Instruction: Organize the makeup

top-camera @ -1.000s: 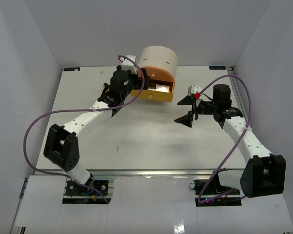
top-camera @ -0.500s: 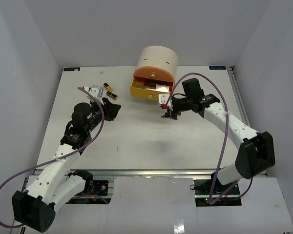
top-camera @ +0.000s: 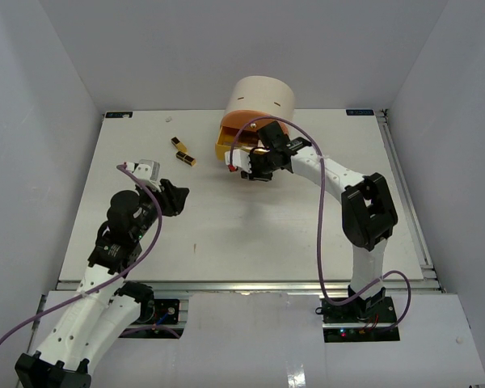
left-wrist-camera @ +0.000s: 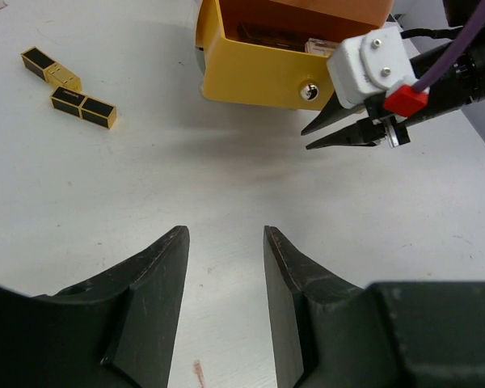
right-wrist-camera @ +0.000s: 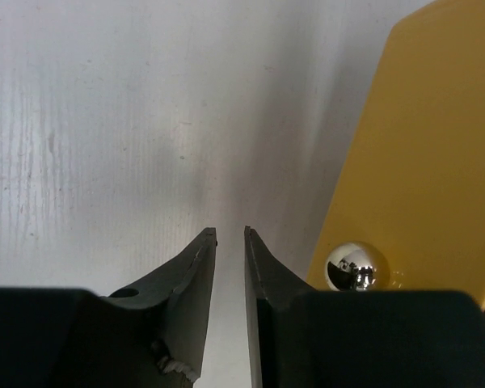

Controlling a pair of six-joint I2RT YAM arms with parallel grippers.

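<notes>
Two black-and-gold lipstick tubes (top-camera: 183,151) (left-wrist-camera: 82,107) lie side by side on the white table, left of the drawer unit (top-camera: 263,99). Its yellow drawer (top-camera: 224,146) (left-wrist-camera: 259,73) stands pulled out, with dark flat items inside that I cannot make out. My right gripper (top-camera: 244,166) (right-wrist-camera: 229,233) hangs at the drawer front, just in front of the shiny knob (right-wrist-camera: 356,265) (left-wrist-camera: 309,91); only a narrow gap shows between its fingers and nothing is in it. My left gripper (top-camera: 176,195) (left-wrist-camera: 225,234) is open and empty over bare table, nearer than the lipsticks.
The right arm reaches across the table's right half to the drawer, trailing a purple cable (top-camera: 322,234). Grey walls close in the table on three sides. A small reddish mark (left-wrist-camera: 198,370) stains the surface under the left gripper.
The right gripper swung left to the drawer front and its fingers narrowed. The left arm drew back toward the near side.
</notes>
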